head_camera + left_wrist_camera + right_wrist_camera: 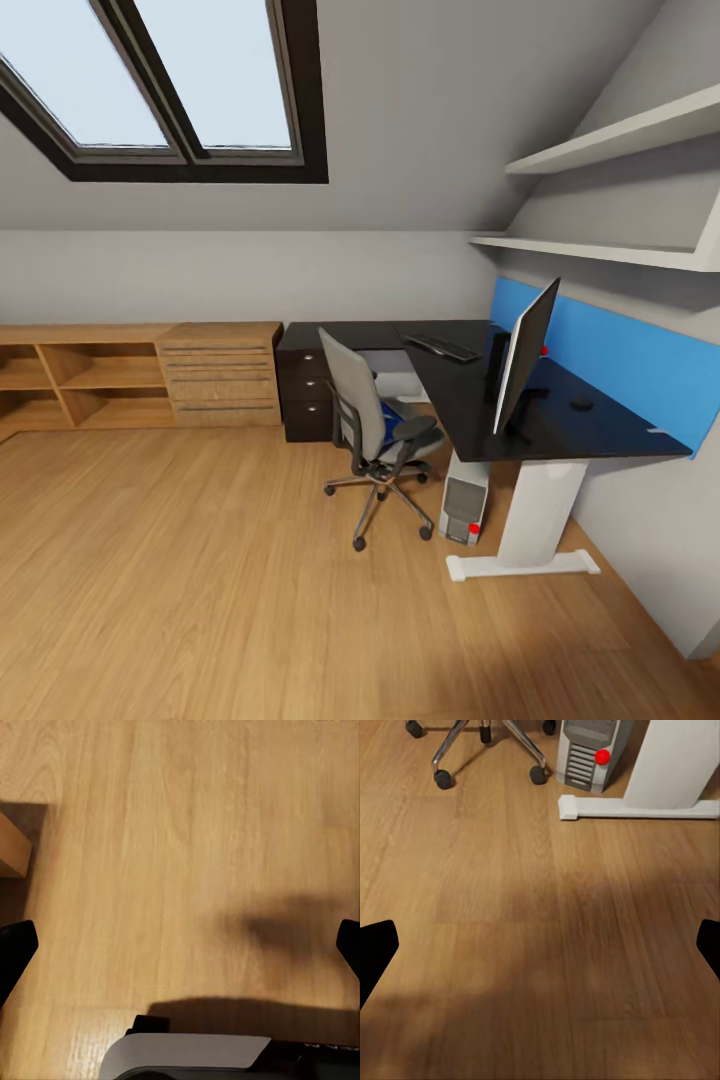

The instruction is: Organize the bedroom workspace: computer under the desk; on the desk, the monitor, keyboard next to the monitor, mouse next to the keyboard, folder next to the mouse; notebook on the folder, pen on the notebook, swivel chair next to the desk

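- From my head camera I see the desk along the right wall, with its blue back panel, white leg and a black drawer unit at its far left end.
- The monitor stands on the desk, seen nearly edge-on, with the keyboard lying further away on the black top, apart from it.
- A small dark rounded thing right of the monitor, near the blue panel, looks like the mouse.
- The swivel chair sits just left of the desk, its back turned towards me; a strip of blue on its seat is the folder. I cannot make out a notebook or pen there.
- The computer stands on the wooden floor under the desk, beside the white leg, red dot facing out.
- Light wooden cabinets run along the far wall to the left.
- My left gripper hangs over bare floor, fingertips spread wide at the frame edges, holding nothing.
- My right gripper is likewise wide apart and empty; past it I see the chair's wheeled base, the computer and the desk's foot.
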Controlling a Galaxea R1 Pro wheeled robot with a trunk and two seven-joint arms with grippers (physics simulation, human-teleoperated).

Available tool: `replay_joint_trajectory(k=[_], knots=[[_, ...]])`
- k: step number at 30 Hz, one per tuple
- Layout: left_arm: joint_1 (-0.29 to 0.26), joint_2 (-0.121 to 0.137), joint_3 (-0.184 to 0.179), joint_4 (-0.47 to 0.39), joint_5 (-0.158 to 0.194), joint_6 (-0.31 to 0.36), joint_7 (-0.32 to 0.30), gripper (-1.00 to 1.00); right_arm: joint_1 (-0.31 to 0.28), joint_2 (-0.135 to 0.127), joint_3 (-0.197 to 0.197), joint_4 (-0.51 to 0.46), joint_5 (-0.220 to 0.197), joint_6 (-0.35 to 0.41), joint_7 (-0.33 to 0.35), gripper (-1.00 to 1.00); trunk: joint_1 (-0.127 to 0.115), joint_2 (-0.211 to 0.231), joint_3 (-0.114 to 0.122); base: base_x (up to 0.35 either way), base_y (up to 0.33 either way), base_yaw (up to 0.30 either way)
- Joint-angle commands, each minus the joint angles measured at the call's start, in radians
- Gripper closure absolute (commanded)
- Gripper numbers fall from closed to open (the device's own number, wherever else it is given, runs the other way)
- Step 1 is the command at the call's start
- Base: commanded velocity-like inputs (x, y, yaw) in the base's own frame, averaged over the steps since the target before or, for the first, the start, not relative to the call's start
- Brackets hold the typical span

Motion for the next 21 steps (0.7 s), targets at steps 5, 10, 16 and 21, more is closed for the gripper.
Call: replay_joint_trajectory(k=[5, 10, 16, 21], knots=[[0.000, -0.003, 0.005, 0.000, 0.004, -0.003, 0.004, -1.00, -0.001, -0.003, 0.000, -0.001, 0.001, -0.004, 0.001, -1.00, 0.000, -0.001, -0.001, 0.010, 0.001, 0.000], [0.000, -0.003, 0.003, 0.000, 0.005, 0.001, 0.005, -1.00, -0.001, -0.003, 0.002, -0.001, 0.002, -0.005, 0.002, -1.00, 0.019, -0.036, -0.017, 0.001, 0.000, 0.000], [0.000, -0.003, 0.003, 0.000, 0.005, 0.002, 0.005, -1.00, -0.001, -0.002, 0.002, 0.000, 0.003, -0.003, 0.002, -1.00, 0.042, -0.078, -0.035, 0.000, 0.000, 0.000], [0.000, -0.003, 0.005, 0.000, 0.005, 0.002, 0.005, -1.00, -0.001, -0.002, 0.002, -0.002, 0.002, -0.004, 0.002, -1.00, 0.061, -0.113, -0.051, 0.000, 0.000, -0.027]])
